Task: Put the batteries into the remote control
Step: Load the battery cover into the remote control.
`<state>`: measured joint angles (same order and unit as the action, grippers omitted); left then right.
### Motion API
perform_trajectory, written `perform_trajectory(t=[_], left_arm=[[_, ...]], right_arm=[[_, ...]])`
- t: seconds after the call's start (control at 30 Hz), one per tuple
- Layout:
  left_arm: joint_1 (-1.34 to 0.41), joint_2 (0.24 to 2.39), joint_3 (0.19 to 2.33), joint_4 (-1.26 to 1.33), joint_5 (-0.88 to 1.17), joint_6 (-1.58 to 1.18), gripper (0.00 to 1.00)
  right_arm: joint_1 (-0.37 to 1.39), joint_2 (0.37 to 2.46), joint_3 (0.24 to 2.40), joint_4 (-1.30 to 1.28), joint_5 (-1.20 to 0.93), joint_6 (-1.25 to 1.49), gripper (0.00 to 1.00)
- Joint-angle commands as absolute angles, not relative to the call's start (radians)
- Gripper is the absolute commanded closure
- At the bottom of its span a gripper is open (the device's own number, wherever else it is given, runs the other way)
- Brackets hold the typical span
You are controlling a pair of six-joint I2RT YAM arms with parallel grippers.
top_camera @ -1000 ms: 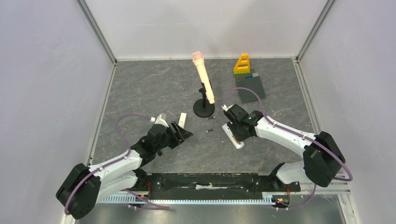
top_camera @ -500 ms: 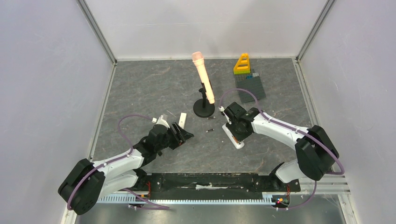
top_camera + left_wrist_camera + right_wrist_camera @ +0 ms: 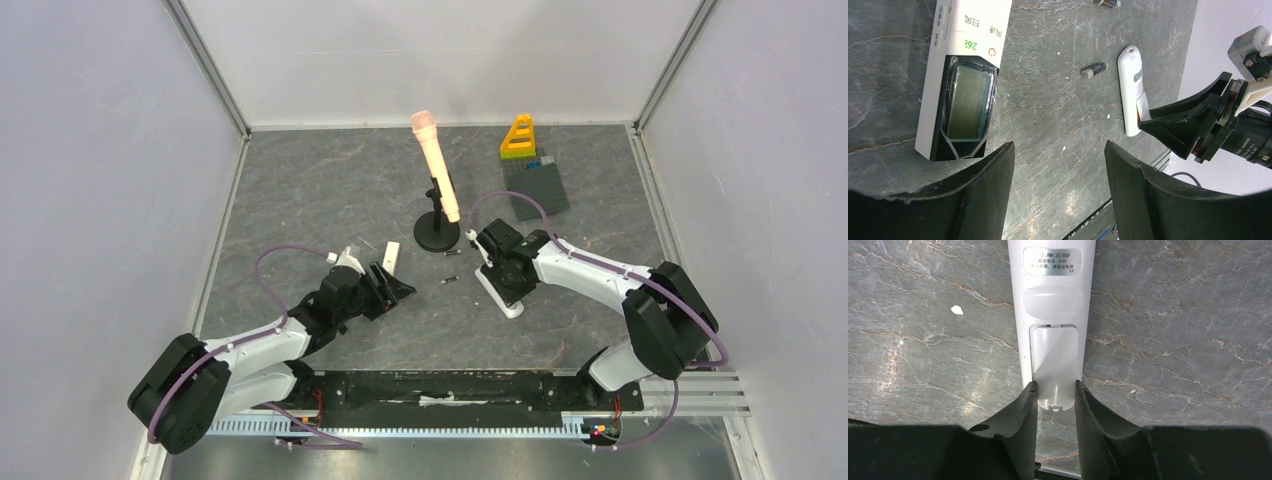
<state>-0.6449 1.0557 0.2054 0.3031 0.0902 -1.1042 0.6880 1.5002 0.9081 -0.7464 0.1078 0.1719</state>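
Observation:
A white remote (image 3: 505,297) lies back side up under my right gripper (image 3: 497,272). In the right wrist view my right gripper (image 3: 1055,390) is shut on the two edges of the remote's battery cover (image 3: 1055,365). Two dark batteries (image 3: 452,254) (image 3: 449,280) lie loose between the arms; both also show in the left wrist view (image 3: 1093,71) (image 3: 1105,3). A second white remote with a display (image 3: 965,75) lies by my left gripper (image 3: 1058,150), which is open and empty low over the table (image 3: 393,285). A bit of orange battery shows under the cover.
A pink microphone on a black round stand (image 3: 437,235) stands behind the batteries. A grey baseplate (image 3: 535,188) with a yellow-orange block (image 3: 518,138) sits at the back right. Grey walls close in the table on three sides.
My right gripper has come down slightly over the remote. My left arm has hardly moved.

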Motion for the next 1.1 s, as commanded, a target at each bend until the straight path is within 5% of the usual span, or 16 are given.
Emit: perform_trajectory(t=[0.0, 1.07], left_arm=[[-0.640, 1.068, 0.210, 0.356, 0.105, -1.081, 0.29], [-0.640, 1.074, 0.205, 0.364, 0.107, -1.085, 0.29]], right_arm=[[0.686, 1.511, 0.948, -0.717, 0.095, 0.173, 0.76], [0.618, 1.494, 0.922, -0.686, -0.006, 0.182, 0.72]])
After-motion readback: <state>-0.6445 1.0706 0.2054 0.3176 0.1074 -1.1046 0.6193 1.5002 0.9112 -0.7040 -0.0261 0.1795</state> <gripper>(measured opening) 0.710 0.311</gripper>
